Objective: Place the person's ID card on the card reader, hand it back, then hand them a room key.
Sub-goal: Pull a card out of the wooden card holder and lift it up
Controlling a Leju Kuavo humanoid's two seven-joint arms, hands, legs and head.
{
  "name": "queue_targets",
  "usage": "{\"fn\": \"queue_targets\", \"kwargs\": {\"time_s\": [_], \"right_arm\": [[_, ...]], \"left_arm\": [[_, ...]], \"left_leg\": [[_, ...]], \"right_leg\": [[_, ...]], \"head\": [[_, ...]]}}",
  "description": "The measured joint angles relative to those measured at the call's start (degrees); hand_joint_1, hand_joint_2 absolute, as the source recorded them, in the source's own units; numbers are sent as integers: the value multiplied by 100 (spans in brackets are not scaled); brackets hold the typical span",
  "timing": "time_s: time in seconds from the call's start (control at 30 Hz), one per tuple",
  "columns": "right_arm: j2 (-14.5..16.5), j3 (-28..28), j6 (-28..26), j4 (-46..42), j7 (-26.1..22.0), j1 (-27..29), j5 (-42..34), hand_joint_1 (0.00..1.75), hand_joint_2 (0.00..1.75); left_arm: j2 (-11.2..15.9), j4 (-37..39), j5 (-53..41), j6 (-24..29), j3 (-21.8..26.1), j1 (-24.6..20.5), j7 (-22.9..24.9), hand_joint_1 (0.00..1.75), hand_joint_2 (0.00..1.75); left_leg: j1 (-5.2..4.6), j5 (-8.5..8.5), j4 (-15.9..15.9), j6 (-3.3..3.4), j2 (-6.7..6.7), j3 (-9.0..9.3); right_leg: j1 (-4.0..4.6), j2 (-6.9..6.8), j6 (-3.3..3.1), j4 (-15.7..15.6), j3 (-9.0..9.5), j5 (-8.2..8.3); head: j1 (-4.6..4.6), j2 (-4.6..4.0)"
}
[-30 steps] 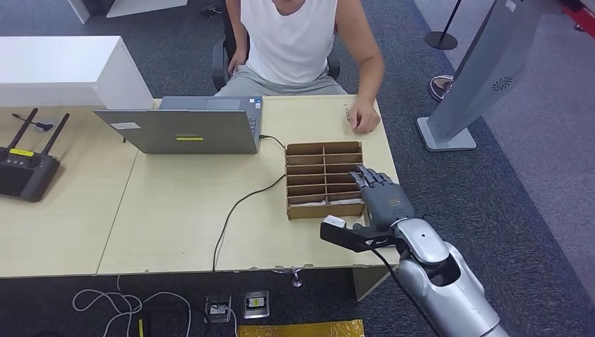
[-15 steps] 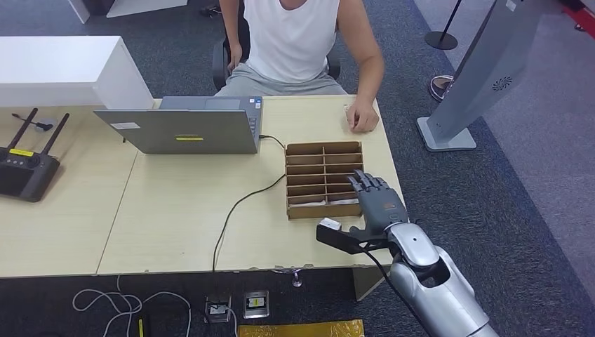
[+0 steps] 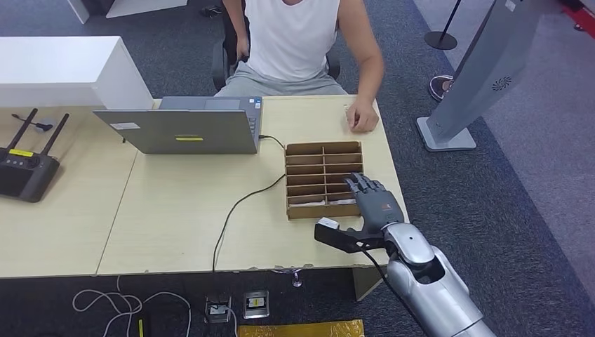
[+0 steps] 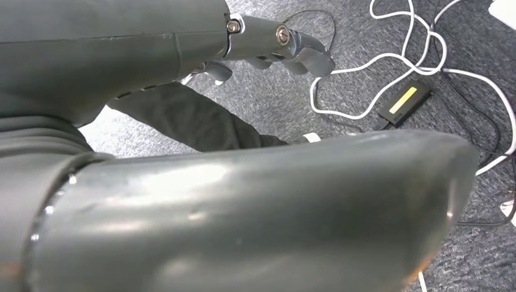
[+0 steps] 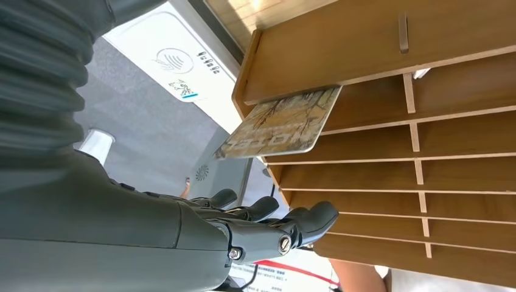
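Evidently the key step is in hand: at lower centre-right the right hand [image 3: 377,203] hovers over the rack [image 3: 323,180], fingers apart, holding nothing. A card [image 5: 281,123], probably a room key, leans in its near slot. Next: pinch that card.

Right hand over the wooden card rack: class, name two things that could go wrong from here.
1. The right hand is open over the wooden rack; its fingers may catch a divider or shove the rack.
2. The room card juts from its slot at a slant, so a poor pinch could drop it.
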Motion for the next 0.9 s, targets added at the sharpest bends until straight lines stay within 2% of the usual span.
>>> {"fn": "queue_targets", "kwargs": {"time_s": [0.07, 0.2, 0.9], "right_arm": [[11, 0, -16, 53, -7, -7, -13, 0, 175], [40, -2, -67, 158, -27, -29, -29, 174, 175], [93, -14, -150, 311, -38, -145, -245, 175, 175]], "left_arm": [[0, 0, -2, -3, 0, -7, 1, 0, 0], [0, 0, -2, -11, 0, -22, 2, 0, 0], [-7, 0, 56, 4, 0, -18, 3, 0, 0]], "left_leg": [[0, 0, 0, 0, 0, 0], [0, 0, 0, 0, 0, 0], [0, 0, 0, 0, 0, 0]], "right_leg": [[0, 0, 0, 0, 0, 0], [0, 0, 0, 0, 0, 0], [0, 1, 0, 0, 0, 0]], "head": [[1, 0], [0, 0], [0, 0]]}}
